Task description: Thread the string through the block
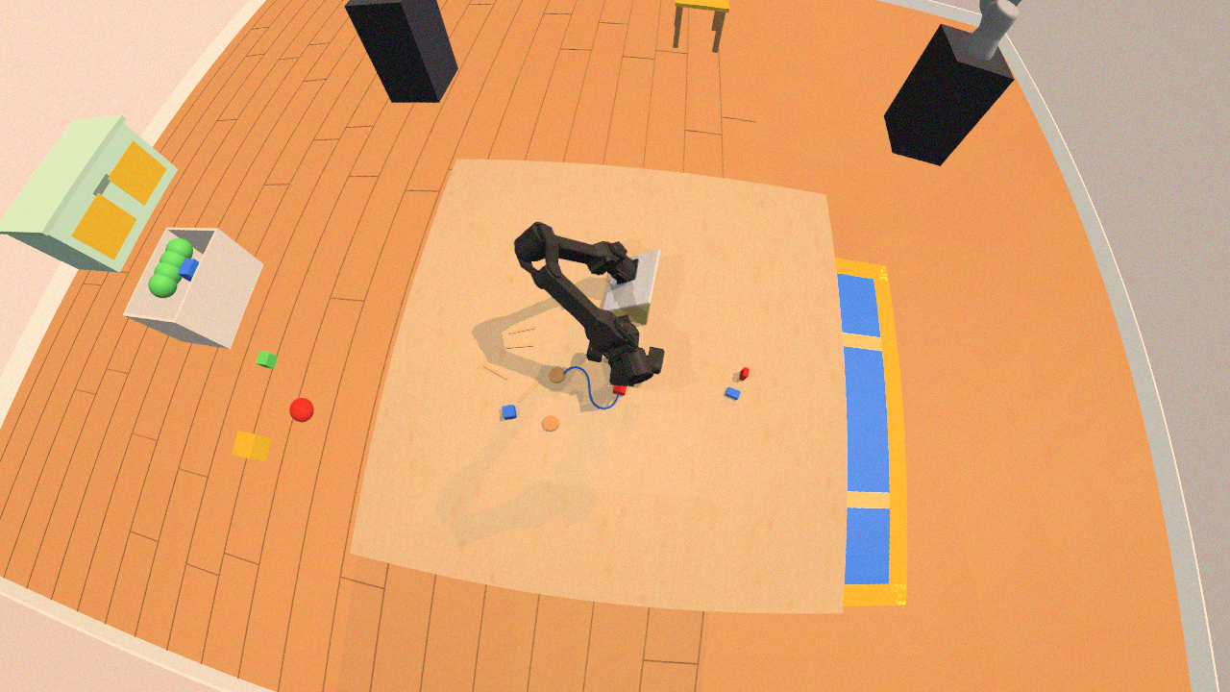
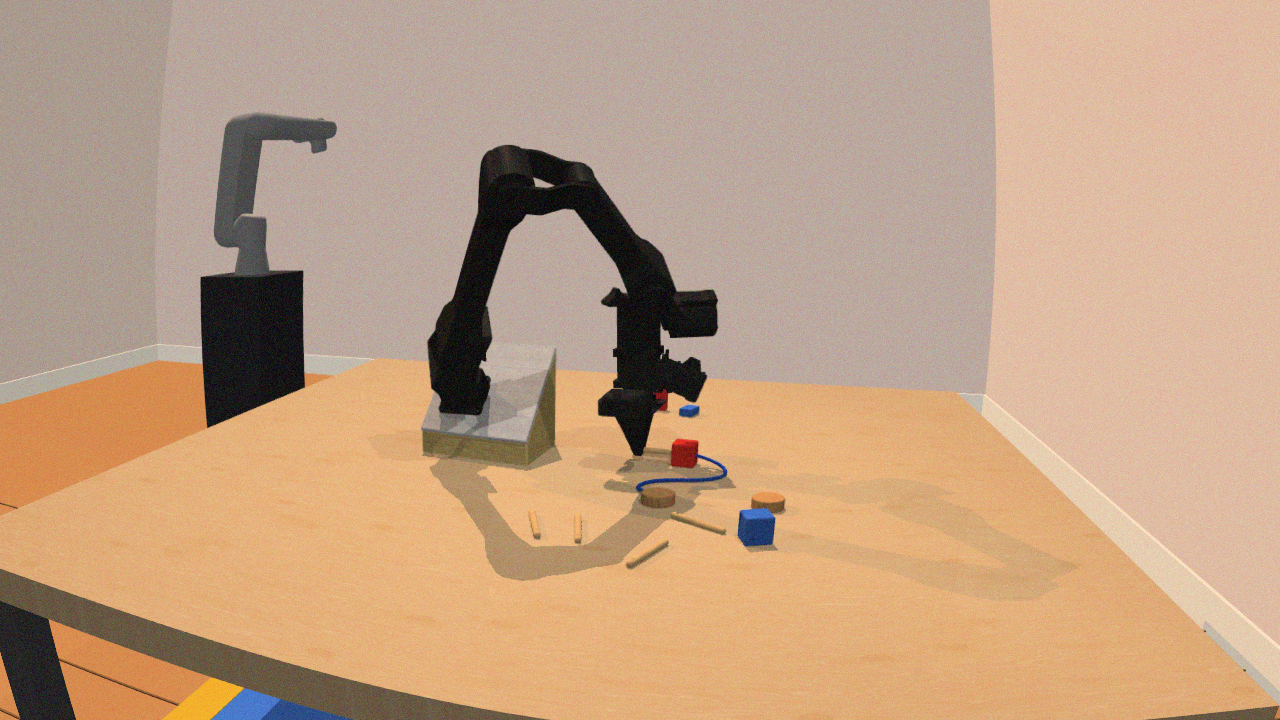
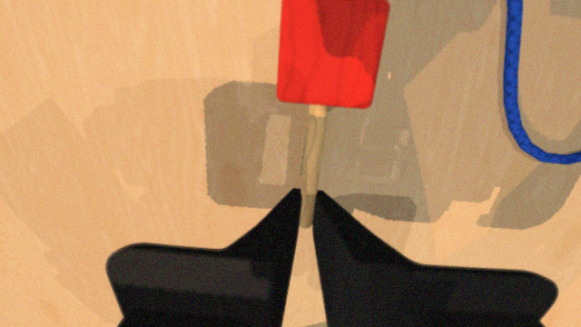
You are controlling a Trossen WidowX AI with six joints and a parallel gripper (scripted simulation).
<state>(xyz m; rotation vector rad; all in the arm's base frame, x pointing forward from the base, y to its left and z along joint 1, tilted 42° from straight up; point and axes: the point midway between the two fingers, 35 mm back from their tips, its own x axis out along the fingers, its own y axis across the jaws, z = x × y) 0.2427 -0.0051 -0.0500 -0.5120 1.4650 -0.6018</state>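
Observation:
My gripper (image 2: 637,452) (image 3: 306,197) is shut on the thin wooden stick (image 3: 313,154) (image 2: 659,450) near its far end, low over the table. The other end of the stick reaches into the near face of the red block (image 3: 333,54) (image 2: 683,453) (image 1: 619,389). The fingers stand a short way off the block and do not touch it. The blue string (image 3: 511,68) (image 2: 725,470) (image 1: 604,407) runs in a curve from the block's far side to the brown round button (image 1: 556,375) (image 2: 657,497). The inside of the hole and the join of stick and string are hidden.
Loose sticks (image 2: 577,528) (image 2: 698,522) (image 2: 647,553) lie beyond the button. A blue cube (image 1: 508,411) (image 2: 756,527) and an orange disc (image 1: 550,423) (image 2: 768,501) are near the string. A small red piece (image 1: 744,373) and a flat blue piece (image 1: 731,393) (image 2: 688,411) lie on the other side.

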